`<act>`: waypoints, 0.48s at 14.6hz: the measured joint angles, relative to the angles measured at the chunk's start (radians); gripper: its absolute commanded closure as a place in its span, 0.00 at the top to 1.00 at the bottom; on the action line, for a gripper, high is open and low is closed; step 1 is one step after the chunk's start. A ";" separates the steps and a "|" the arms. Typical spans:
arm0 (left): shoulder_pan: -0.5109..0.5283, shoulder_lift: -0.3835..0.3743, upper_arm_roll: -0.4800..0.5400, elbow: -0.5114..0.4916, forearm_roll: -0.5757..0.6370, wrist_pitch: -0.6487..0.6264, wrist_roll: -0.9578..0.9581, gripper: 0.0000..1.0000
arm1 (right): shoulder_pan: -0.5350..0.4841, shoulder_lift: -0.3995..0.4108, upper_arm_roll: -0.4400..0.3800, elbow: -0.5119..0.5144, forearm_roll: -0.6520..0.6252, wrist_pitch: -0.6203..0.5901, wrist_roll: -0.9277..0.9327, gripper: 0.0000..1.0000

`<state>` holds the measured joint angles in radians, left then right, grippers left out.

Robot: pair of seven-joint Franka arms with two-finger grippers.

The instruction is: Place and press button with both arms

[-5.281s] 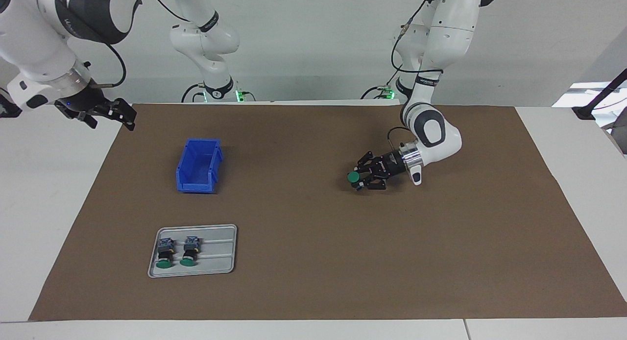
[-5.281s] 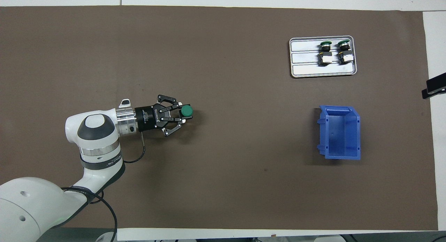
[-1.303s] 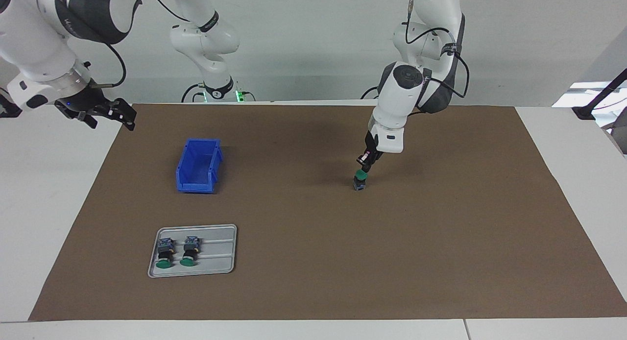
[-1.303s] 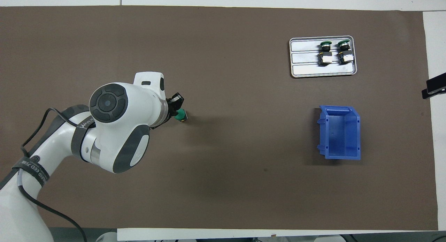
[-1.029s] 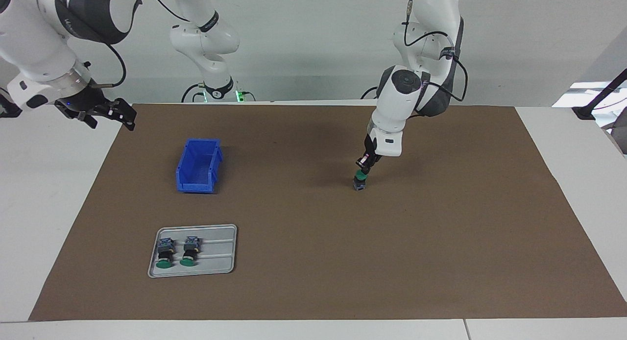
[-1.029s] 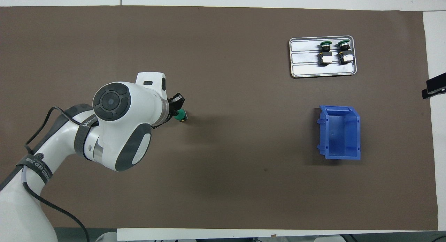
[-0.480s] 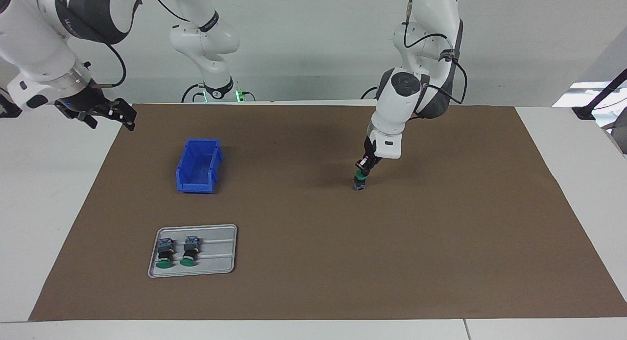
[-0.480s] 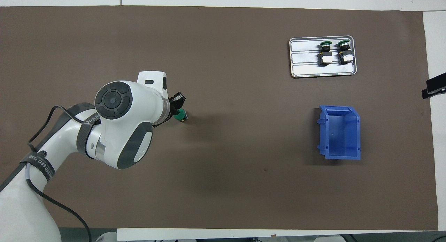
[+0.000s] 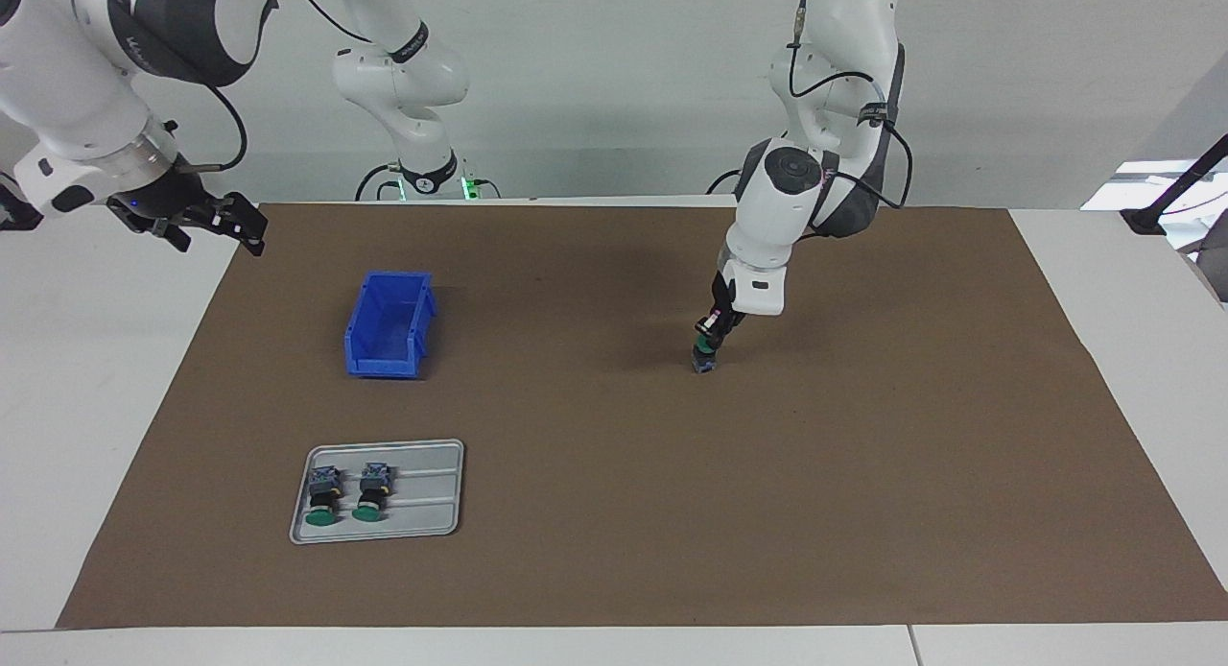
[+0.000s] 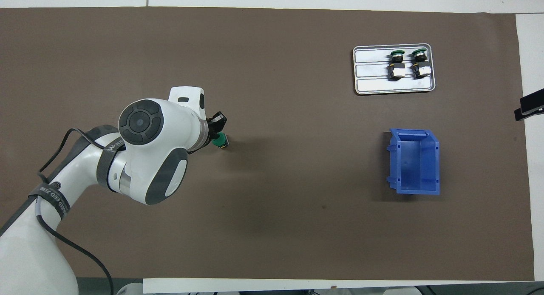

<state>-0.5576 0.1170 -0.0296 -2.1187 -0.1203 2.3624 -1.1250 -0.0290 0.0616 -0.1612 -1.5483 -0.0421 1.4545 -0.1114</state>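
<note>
From across the surface (image 9: 863,512), the button (image 9: 705,356) stands upright on the brown mat toward the left arm's end, cap up, long axis vertical. The left end effector (image 9: 711,338) points straight down at it, clenched with its tips on or just above the green cap; whether they touch is too fine to tell. The right end effector (image 9: 225,223) waits well apart, off the mat's edge, fingers spread and empty. From overhead, the left arm's wrist covers most of the left end effector (image 10: 213,132); only the button (image 10: 220,140) peeks out beside it, and the tip of the right end effector shows at the right edge.
</note>
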 measured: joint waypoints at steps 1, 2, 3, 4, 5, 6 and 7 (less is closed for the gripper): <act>0.000 0.000 0.000 -0.001 0.000 0.000 0.000 0.00 | 0.000 0.000 0.000 0.000 0.000 0.000 0.000 1.00; 0.000 0.000 0.000 -0.002 0.000 0.004 0.000 0.00 | 0.000 0.000 0.000 0.000 0.000 0.000 0.000 1.00; 0.000 0.000 0.000 -0.004 0.000 0.009 0.000 0.00 | 0.000 0.000 0.000 0.000 0.000 0.000 0.000 1.00; 0.000 -0.001 -0.001 -0.008 0.000 0.014 0.000 0.00 | 0.000 0.000 0.000 0.000 0.000 0.000 0.000 1.00; -0.001 0.000 -0.001 -0.012 0.000 0.020 0.000 0.00 | 0.000 0.000 0.000 0.000 0.000 0.000 0.000 1.00; -0.001 -0.001 -0.001 -0.015 0.000 0.025 0.000 0.00 | 0.000 0.000 0.000 0.000 0.000 0.000 0.000 1.00; -0.001 -0.001 -0.001 -0.016 0.000 0.027 0.000 0.00 | 0.000 0.000 0.000 0.000 0.000 0.000 0.000 1.00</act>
<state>-0.5583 0.1163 -0.0308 -2.1348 -0.1207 2.3899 -1.1250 -0.0290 0.0616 -0.1612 -1.5483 -0.0421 1.4545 -0.1114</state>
